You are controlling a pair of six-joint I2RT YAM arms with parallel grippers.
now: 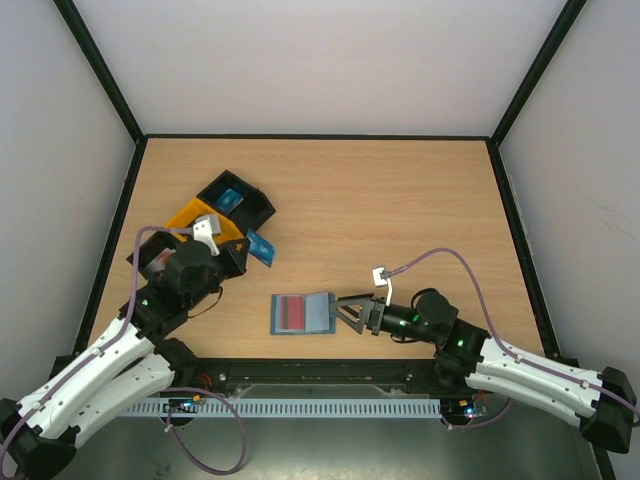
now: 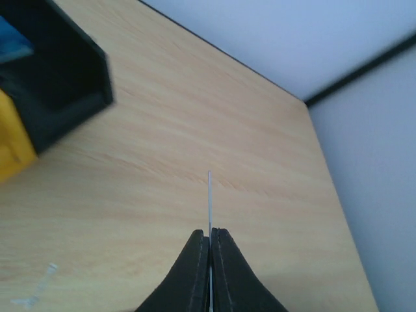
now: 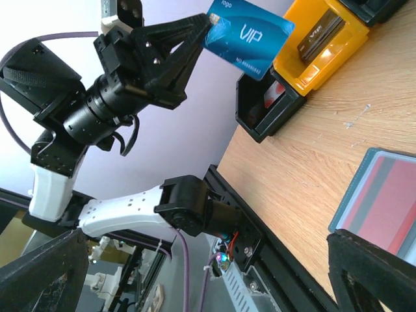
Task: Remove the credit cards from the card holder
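Note:
The card holder lies open on the table near the front edge, with a red card and a dark grey strip showing in it; it also shows in the right wrist view. My left gripper is shut on a blue card marked VIP and holds it in the air beside the trays. That card shows flat in the right wrist view and edge-on in the left wrist view. My right gripper is wide open and empty at the card holder's right edge.
A yellow tray and black trays stand at the left. The far black tray holds a blue card, and the yellow tray holds a dark card. Black frame rails border the table.

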